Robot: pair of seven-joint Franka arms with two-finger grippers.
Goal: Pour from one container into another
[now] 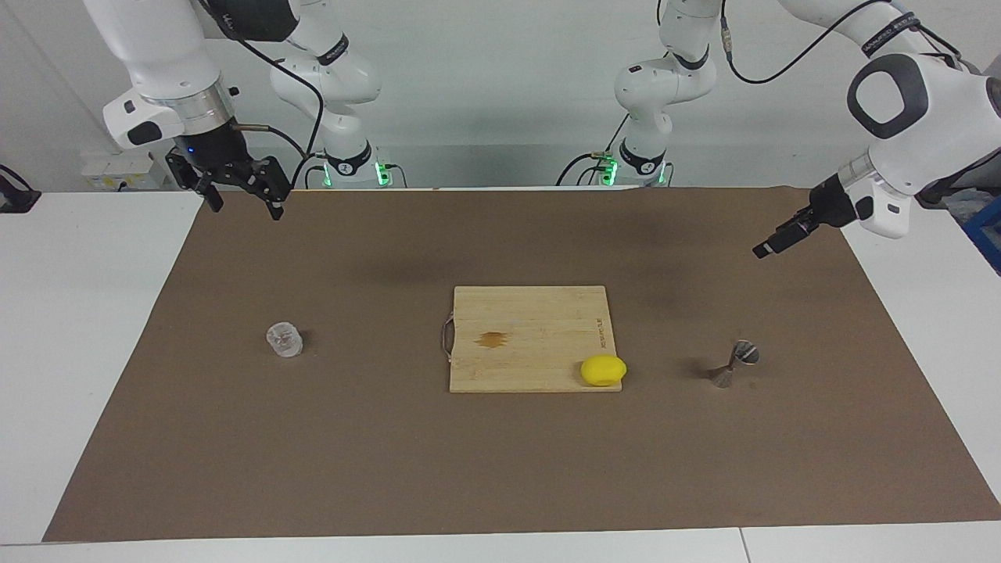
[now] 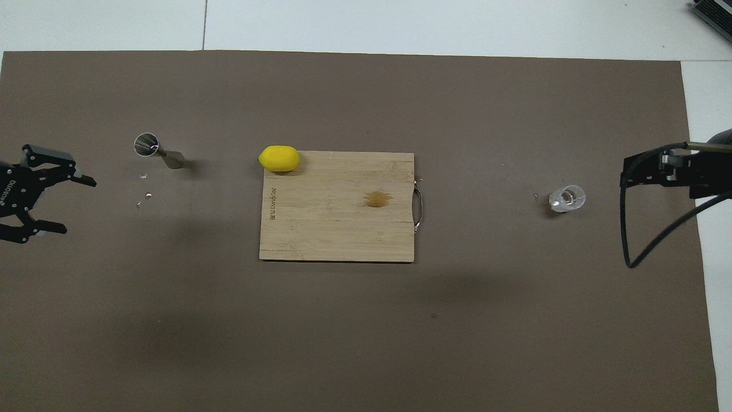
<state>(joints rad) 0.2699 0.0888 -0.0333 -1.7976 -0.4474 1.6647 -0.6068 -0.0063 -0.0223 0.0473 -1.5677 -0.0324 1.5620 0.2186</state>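
Honestly, my left end effector (image 2: 60,206) and right end effector (image 1: 242,199) hang released; the small clear ribbed glass cup (image 1: 285,340) on the bench (image 1: 117,313) could slip, or I could topple the silver hourglass-shaped metal jigger (image 1: 733,366) near my left arm.

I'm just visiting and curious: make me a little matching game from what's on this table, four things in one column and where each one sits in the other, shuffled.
Things:
1. lemon
2. glass cup
3. metal jigger
4. brown stain

Places:
A. on the brown mat toward the right arm's end of the table
B. toward the handle end of the cutting board
C. on the brown mat toward the left arm's end of the table
D. on a corner of the cutting board, partly over its edge

Pairs: 1-D, 2-A, 3-C, 4-B
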